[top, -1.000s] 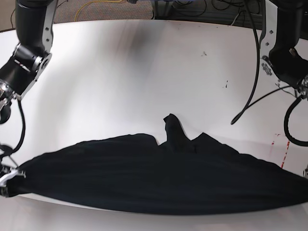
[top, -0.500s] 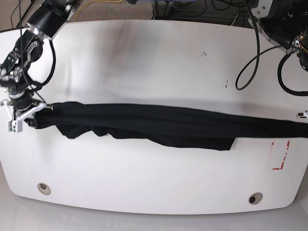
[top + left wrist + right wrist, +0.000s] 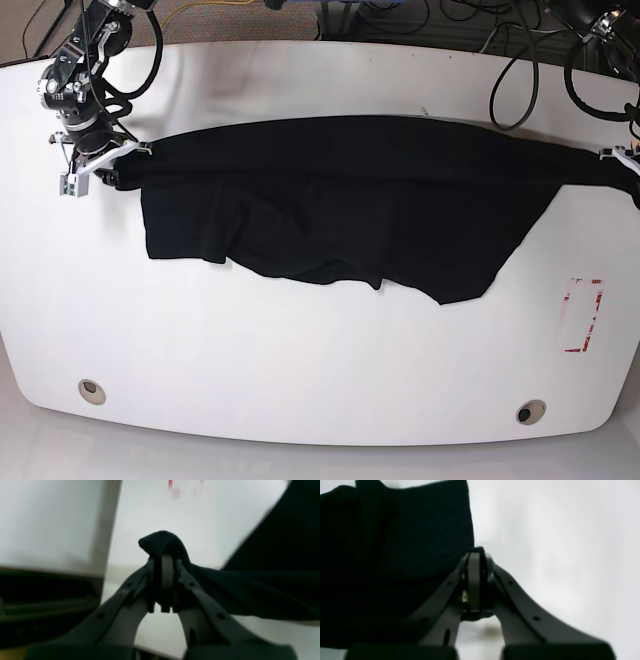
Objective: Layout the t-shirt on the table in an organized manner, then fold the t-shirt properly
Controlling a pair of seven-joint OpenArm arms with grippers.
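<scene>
The black t-shirt point(image 3: 340, 205) is stretched wide across the upper half of the white counter point(image 3: 300, 370). One end effector holds each end of it.

At the upper left of the base view, the right end effector point(image 3: 108, 170) is pinched tight on one end of the shirt. Its own camera shows the two fingers pressed together with dark cloth point(image 3: 395, 550) bunched beside them. At the far right edge, the left end effector point(image 3: 625, 158) is closed on the other end. In its own camera a little lump of black cloth point(image 3: 162, 542) sticks up between the squeezed fingers.

So the laying-out part looks about half done. The top edge runs fairly straight from one side to the other. The bottom edge is messy, though. It hangs in wavy folds, and one corner dips down toward the middle right. No neat shirt shape shows.

The shirt must be smoothed flat. After that, all the folding is left to do. The red marks point(image 3: 585, 315) at the lower right are bare.
</scene>
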